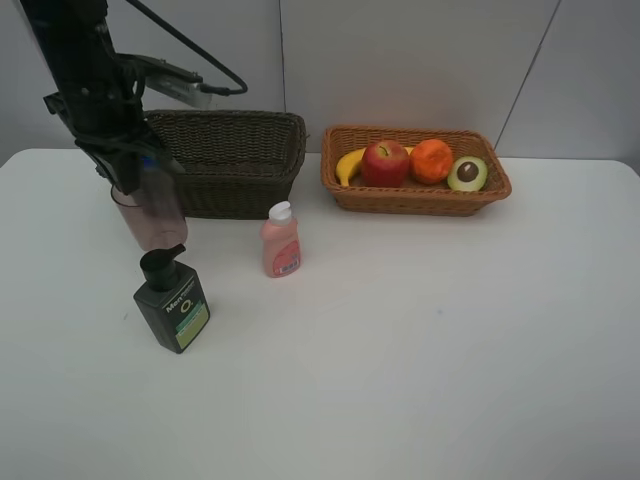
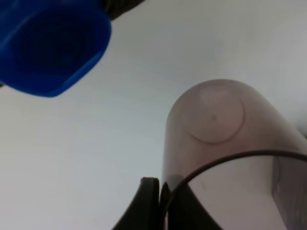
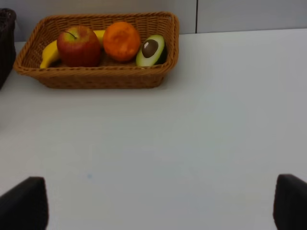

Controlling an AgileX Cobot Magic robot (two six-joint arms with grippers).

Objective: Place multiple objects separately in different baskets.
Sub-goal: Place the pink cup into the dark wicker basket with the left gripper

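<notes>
Exterior high view, left of frame: the left end effector [image 1: 130, 172] pinches the rim of the pink cup [image 1: 152, 218], by the lower left corner of the dark basket [image 1: 240, 185]. The right end effector [image 3: 153, 206] gapes, empty. Next, likely: lift the cup over the basket wall, then release.

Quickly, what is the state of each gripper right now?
Left gripper: shut on the pink translucent cup, jaws pinching its rim.
Right gripper: open, holding nothing.
</notes>
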